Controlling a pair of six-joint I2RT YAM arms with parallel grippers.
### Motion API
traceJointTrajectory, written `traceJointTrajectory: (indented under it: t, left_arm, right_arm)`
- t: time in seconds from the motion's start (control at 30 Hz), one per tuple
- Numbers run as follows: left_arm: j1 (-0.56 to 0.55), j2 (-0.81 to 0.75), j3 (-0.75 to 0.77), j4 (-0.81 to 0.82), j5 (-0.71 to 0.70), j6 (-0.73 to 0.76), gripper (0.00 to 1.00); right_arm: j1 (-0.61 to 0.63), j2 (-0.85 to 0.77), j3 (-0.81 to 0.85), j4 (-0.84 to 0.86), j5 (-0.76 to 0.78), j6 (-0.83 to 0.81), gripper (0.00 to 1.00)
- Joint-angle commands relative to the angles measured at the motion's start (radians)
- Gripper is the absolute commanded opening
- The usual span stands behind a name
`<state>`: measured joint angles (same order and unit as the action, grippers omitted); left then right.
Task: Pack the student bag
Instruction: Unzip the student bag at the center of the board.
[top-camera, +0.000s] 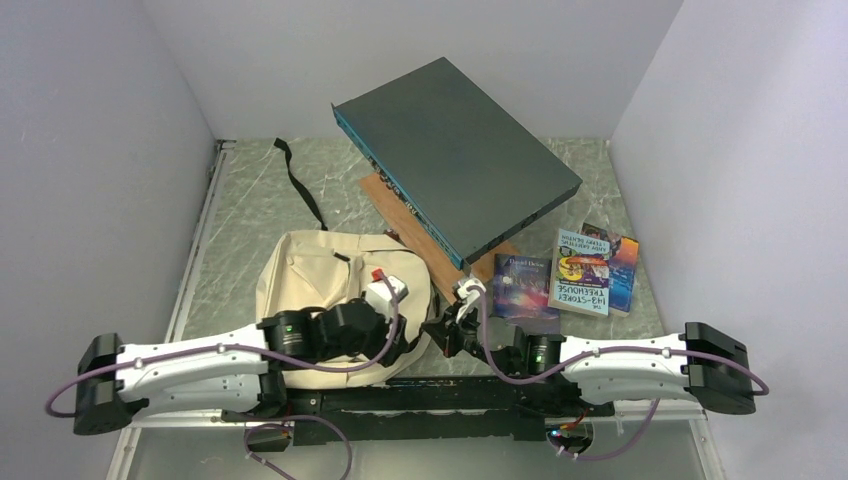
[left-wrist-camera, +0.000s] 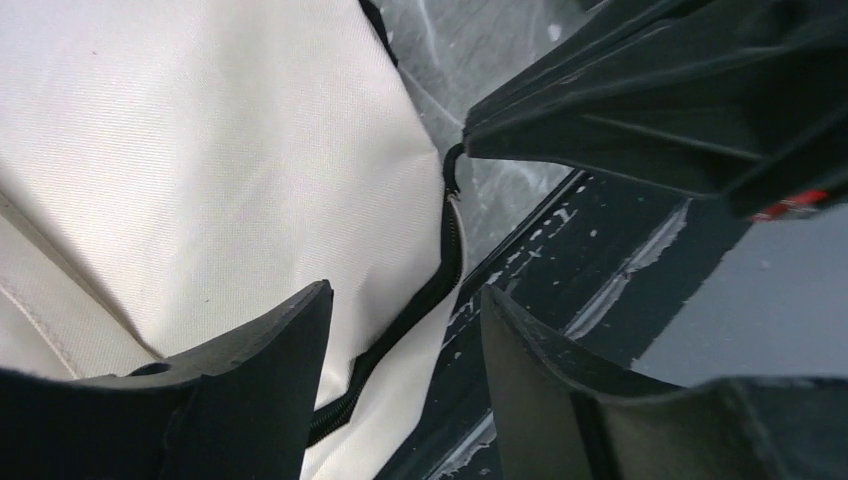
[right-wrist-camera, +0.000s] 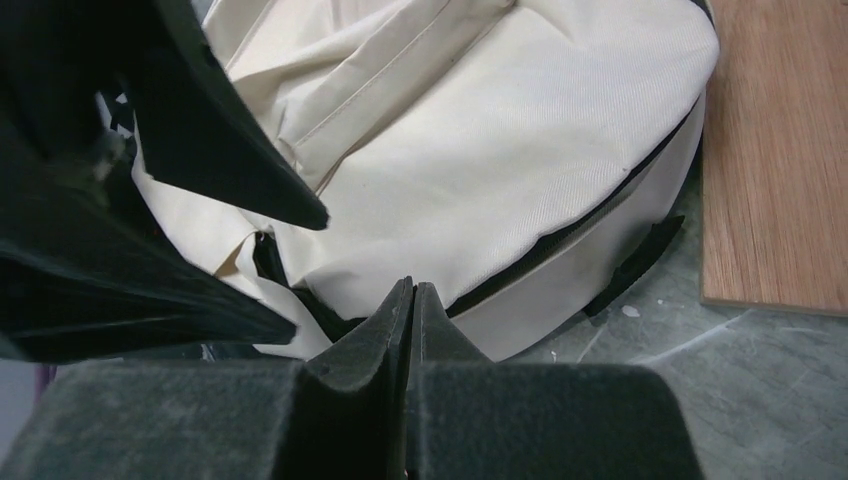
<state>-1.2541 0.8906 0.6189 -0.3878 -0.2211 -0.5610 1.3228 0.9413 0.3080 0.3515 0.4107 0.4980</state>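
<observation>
Overhead, the student bag (top-camera: 320, 270) lies on the table (top-camera: 250, 200) before both arms, books (top-camera: 580, 272) to its right. Left wrist: left pincer (left-wrist-camera: 405, 300) stands apart astride the zipper (left-wrist-camera: 440, 270), likely to open it. Right wrist: right pincer (right-wrist-camera: 413, 285) is pressed together at the bag's edge, seemingly steadying it.

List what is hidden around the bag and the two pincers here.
- Top view: the left arm covers the bag's near side.
- Left wrist view: the zipper disappears behind the left pincer at the bottom edge.
- Right wrist view: the right pincer is shut; anything pinched between is not visible.
- Top view: the box hides most of the board.
</observation>
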Motion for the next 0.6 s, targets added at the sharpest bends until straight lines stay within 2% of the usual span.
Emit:
traceJointTrajectory:
  t: [0.0, 0.23, 0.33, 0.37, 0.47, 0.5, 0.57]
  left_arm:
    - [0.01, 0.081, 0.008, 0.075, 0.015, 0.033, 0.6]
    - [0.012, 0.151, -0.013, 0.137, 0.062, 0.031, 0.6]
    - [0.012, 0.182, -0.001, 0.115, 0.032, 0.039, 0.54]
    - [0.012, 0.194, 0.009, 0.104, 0.02, 0.042, 0.48]
    - [0.011, 0.23, 0.028, 0.048, -0.014, 0.045, 0.21]
    - [0.012, 0.234, 0.033, 0.026, -0.026, 0.042, 0.19]
    - [0.01, 0.221, 0.029, -0.003, -0.046, 0.036, 0.02]
  right_arm:
    - [-0.004, -0.04, 0.045, 0.02, 0.023, 0.017, 0.0]
    - [0.002, -0.051, 0.063, -0.024, 0.027, 0.012, 0.0]
    - [0.011, -0.054, 0.076, -0.038, 0.041, 0.0, 0.0]
    - [0.016, -0.053, 0.081, -0.045, 0.05, -0.004, 0.0]
    - [0.038, -0.044, 0.097, -0.069, 0.098, -0.016, 0.0]
    - [0.045, -0.043, 0.1, -0.075, 0.117, -0.018, 0.0]
    - [0.058, -0.044, 0.101, -0.091, 0.162, -0.008, 0.0]
